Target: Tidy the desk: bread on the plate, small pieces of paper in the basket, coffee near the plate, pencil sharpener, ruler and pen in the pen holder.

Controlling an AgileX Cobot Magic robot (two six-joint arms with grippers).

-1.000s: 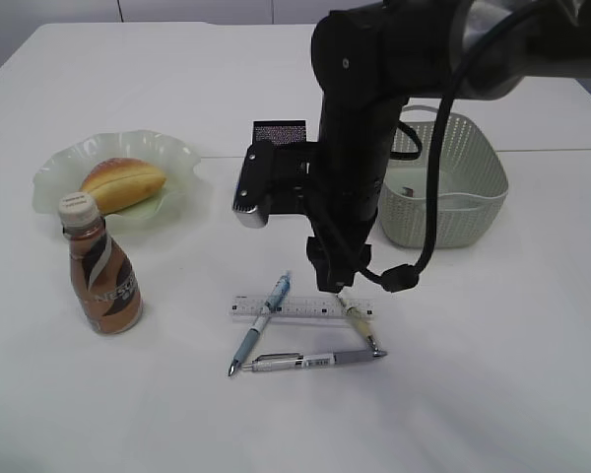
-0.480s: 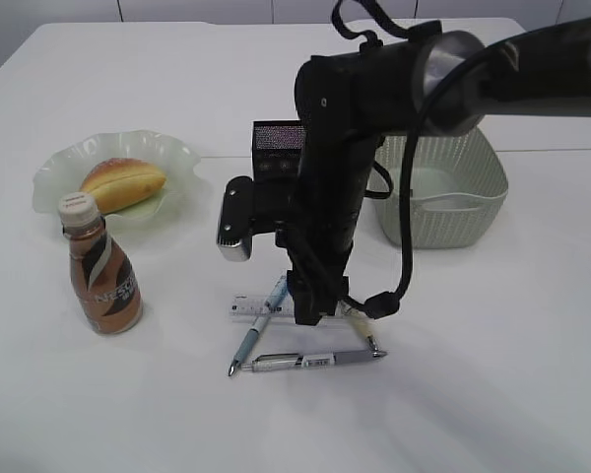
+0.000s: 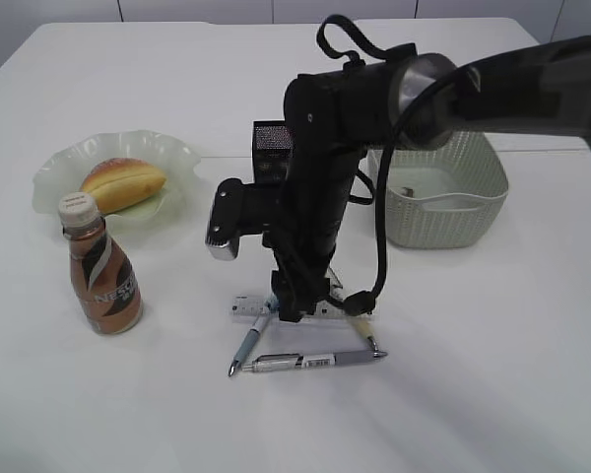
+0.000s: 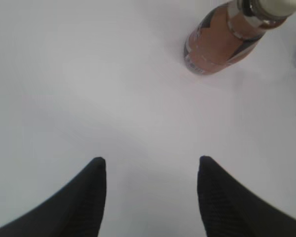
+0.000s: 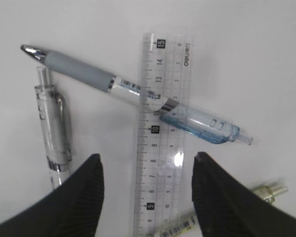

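Right wrist view: jaws of the right gripper [image 5: 147, 185] stand wide apart, holding nothing; the ruler [image 5: 163, 133] lies lengthwise between them, a blue pen [image 5: 138, 93] crossing it beyond the tips.

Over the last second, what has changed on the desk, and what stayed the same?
The right arm swung leftward and came down, so the right gripper now hangs open over the ruler and the blue pen lying across it. It holds nothing yet. The bread, the plate, the coffee, the basket and the pens kept their places.
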